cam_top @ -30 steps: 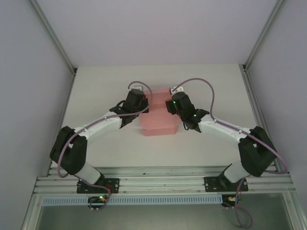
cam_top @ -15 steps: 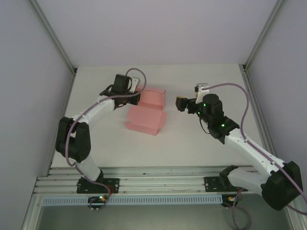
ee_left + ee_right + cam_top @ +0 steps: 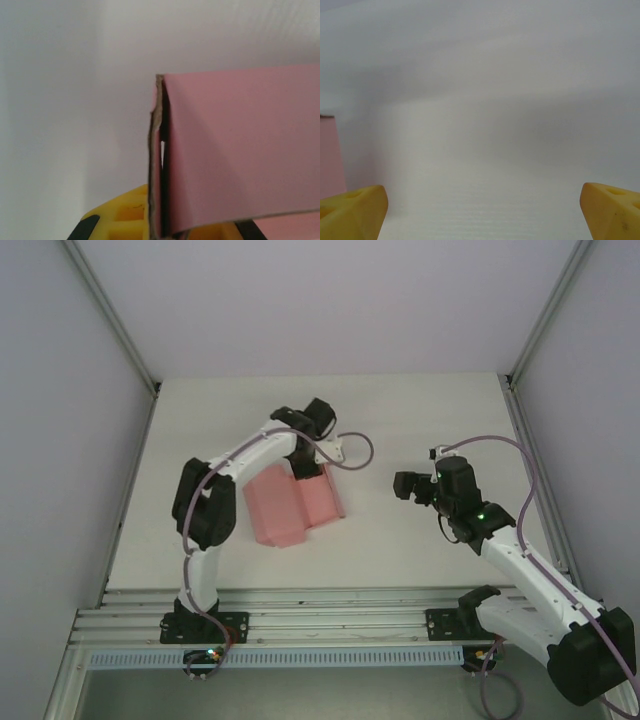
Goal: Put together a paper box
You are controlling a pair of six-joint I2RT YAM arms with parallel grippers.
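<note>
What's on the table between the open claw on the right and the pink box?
Nothing. The top camera shows only bare white table between the right gripper and the paper box.

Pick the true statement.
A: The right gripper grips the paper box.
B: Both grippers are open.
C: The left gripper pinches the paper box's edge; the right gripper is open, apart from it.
C: the left gripper has the edge of the paper box between its yellow fingers, and the right gripper stands wide open, clear of it.
</note>
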